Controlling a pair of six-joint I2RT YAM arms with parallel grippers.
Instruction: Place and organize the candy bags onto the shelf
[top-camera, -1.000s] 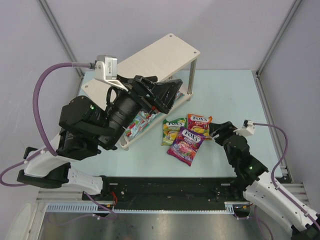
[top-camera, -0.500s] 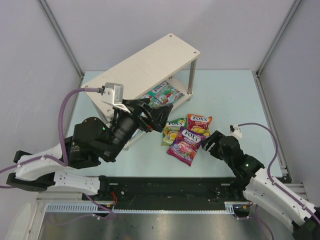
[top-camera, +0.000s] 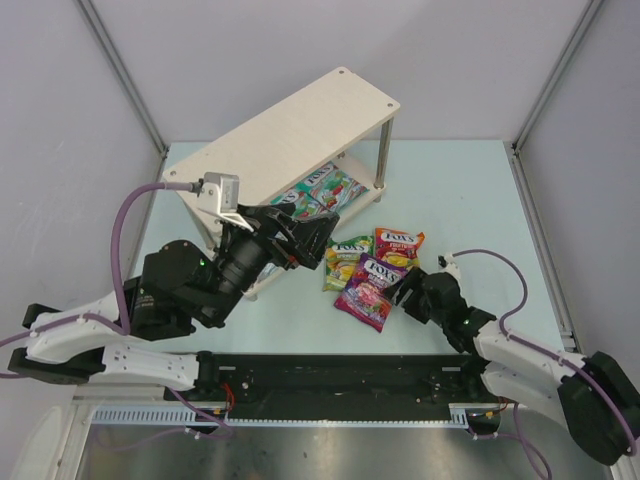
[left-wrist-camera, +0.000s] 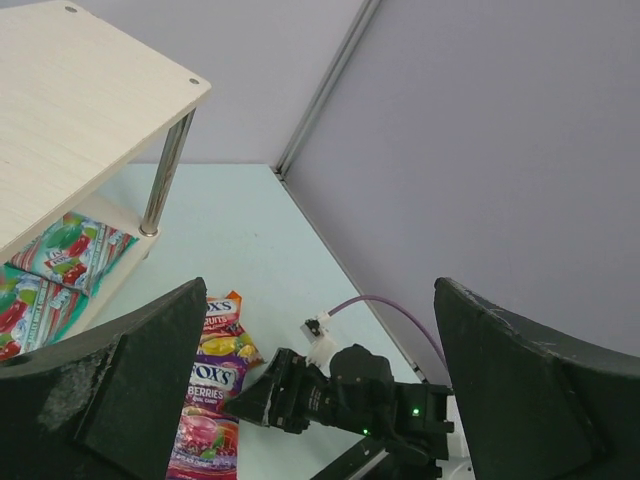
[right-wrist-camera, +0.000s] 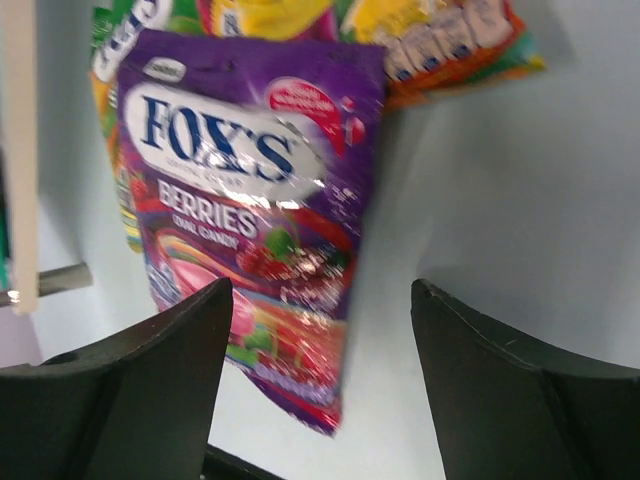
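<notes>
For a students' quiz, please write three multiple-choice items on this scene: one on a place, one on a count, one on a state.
1. Where on the shelf do the teal bags lie? A top board; B lower board; C on a post.
2. How many bags lie on the table? A one; B five; C three.
3. The right arm's jaws are: A open and empty; B shut on a bag; C out of view.
Answers:
B: they show under the top board.
C: purple bag, green-yellow bag, red-orange bag.
A: the right wrist view shows them apart, gripping nothing.
</notes>
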